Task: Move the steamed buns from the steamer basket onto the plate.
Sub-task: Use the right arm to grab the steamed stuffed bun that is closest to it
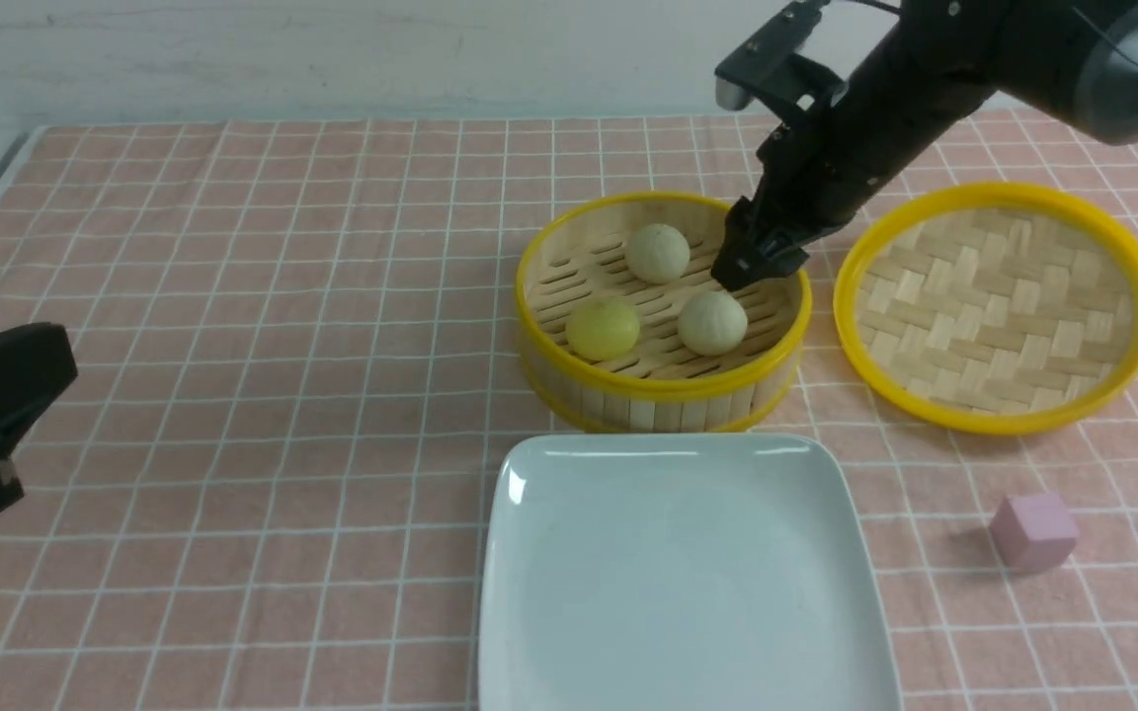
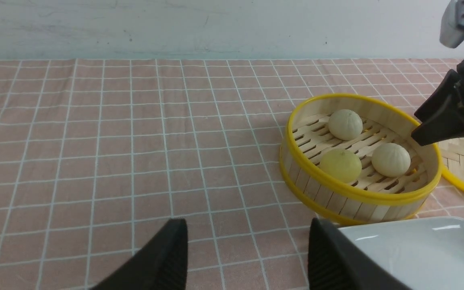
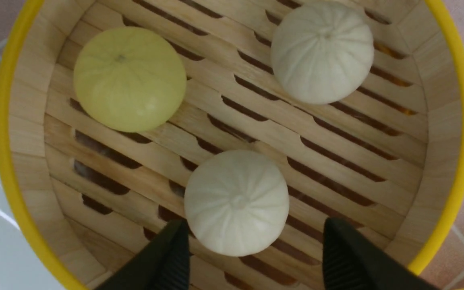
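Observation:
The round bamboo steamer basket (image 1: 663, 400) stands mid-table and holds all three steamed buns: a beige one at the back (image 1: 657, 253), a pale yellow one front left (image 1: 603, 329), and a beige one front right (image 1: 712, 322). My right gripper (image 1: 755, 265) hangs open over the basket's right side, just above and behind the front right bun. In the right wrist view that bun (image 3: 236, 202) lies just ahead of the spread fingers (image 3: 167, 257), untouched. The white square plate (image 1: 678, 583) sits bare in front of the basket. My left gripper (image 2: 246, 241) is open and empty at the far left.
A shallow yellow-rimmed woven bamboo disc (image 1: 999, 306) lies right of the basket. A small pink cube (image 1: 1033, 531) sits right of the plate. A pink checked cloth (image 1: 233, 346) covers the table, and a white wall runs along the back.

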`<state>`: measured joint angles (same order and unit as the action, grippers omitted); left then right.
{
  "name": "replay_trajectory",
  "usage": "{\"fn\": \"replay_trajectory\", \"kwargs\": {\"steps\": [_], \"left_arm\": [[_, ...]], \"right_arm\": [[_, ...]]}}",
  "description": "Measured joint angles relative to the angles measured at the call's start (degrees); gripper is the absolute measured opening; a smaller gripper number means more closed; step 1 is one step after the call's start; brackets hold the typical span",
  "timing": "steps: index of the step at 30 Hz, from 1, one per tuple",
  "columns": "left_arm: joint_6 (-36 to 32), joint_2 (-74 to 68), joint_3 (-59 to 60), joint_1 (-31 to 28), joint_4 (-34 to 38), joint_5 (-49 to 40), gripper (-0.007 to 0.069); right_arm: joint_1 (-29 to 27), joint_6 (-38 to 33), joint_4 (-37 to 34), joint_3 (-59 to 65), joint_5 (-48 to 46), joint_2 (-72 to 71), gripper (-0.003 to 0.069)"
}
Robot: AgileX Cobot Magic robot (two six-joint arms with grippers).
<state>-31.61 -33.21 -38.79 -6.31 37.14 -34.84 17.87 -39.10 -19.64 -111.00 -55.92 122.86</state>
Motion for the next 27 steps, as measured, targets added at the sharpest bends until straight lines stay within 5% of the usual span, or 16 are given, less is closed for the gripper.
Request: {"fn": "replay_trajectory", "kwargs": {"steps": [27], "left_arm": [[0.0,0.0,-0.1,0.0,0.0,0.0,0.042]], "right_arm": [[0.2,-1.1,-5.2,-0.3,0.9,5.7,0.0396]]}}
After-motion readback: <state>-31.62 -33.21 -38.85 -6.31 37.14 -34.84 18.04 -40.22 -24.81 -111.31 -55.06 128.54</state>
